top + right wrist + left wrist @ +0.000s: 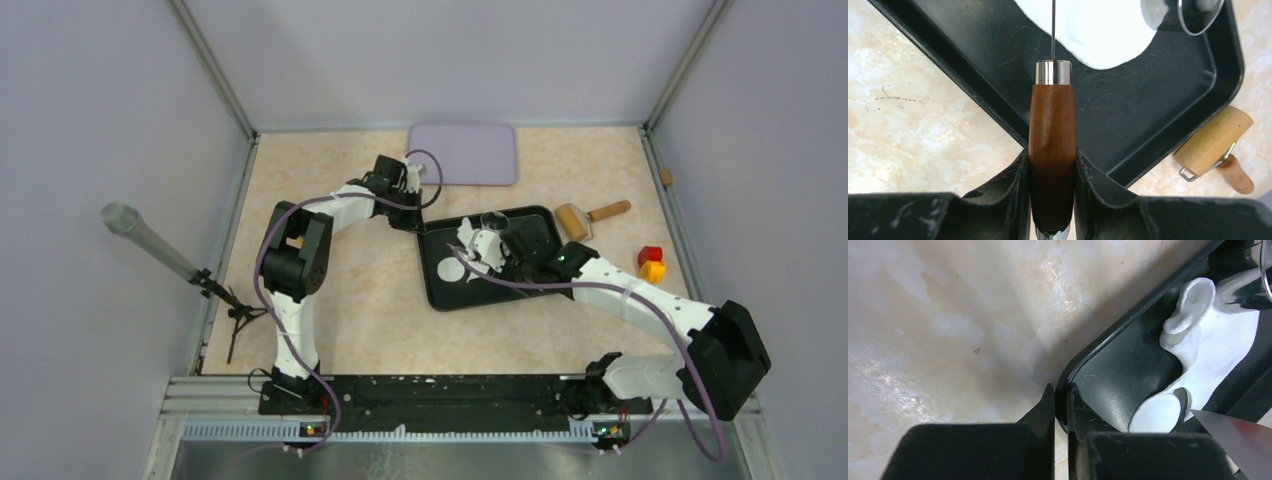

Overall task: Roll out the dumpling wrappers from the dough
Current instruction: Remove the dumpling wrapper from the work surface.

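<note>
With the wooden-handled blade (1052, 125) clamped in the right gripper (1052, 157) and the rim of the black tray (1118, 375) pinched by the closed left gripper (1060, 397), the dough (1098, 35) lying in that tray may be torn if the edge is driven too steeply.

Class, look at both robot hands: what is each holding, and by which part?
The left hand pinches the black tray by its corner rim. The right hand grips a metal-bladed tool by its brown wooden handle.

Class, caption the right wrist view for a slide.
Right hand grips a wooden-handled tool, its thin blade over the dough in the black tray.
</note>
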Motion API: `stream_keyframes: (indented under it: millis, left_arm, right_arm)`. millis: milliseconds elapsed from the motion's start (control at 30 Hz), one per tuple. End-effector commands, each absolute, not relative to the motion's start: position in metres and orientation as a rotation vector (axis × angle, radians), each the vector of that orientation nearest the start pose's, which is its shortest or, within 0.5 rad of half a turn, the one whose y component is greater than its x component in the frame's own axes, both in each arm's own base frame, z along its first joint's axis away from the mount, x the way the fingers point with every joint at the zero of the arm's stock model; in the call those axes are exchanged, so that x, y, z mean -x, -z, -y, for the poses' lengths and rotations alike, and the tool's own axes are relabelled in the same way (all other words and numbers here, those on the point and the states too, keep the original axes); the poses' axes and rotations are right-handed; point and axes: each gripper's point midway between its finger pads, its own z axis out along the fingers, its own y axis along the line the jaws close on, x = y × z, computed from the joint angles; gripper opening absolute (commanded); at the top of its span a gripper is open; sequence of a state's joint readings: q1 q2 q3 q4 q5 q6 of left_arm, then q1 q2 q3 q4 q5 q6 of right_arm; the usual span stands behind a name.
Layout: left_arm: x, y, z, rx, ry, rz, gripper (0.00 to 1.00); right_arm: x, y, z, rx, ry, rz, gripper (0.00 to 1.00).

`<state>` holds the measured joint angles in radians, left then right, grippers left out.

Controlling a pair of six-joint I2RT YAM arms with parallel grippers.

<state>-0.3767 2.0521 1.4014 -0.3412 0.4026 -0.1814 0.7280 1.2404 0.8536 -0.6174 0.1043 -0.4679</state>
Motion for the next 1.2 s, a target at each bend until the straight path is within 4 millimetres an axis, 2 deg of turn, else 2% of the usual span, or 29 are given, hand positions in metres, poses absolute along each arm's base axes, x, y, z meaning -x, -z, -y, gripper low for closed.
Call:
stream_keyframes:
  millis: [0,333,833,1167]
  left_arm:
    - [-0.388,-0.011,0.225,-0.411,0.620,-2.673,0.00]
    - [-0.387,-0.011,0.225,-0.416,0.616,-2.672,0.00]
    - [-0.387,-0.011,0.225,-0.417,0.617,-2.670,0.00]
    - [-0.387,-0.013,0.225,-0.420,0.618,-2.666,0.00]
  right_arm:
    - [-0.236,-0.093,-0.163,1.371,0.012,-2.175,0.00]
    - [-0.232,-0.082,-0.159,1.385,0.027,-2.220,0.00]
    - [-0.237,-0.066,-0.157,1.404,0.068,-2.245,0.00]
    - [-0.248,-0.067,-0.159,1.389,0.111,-2.229,0.00]
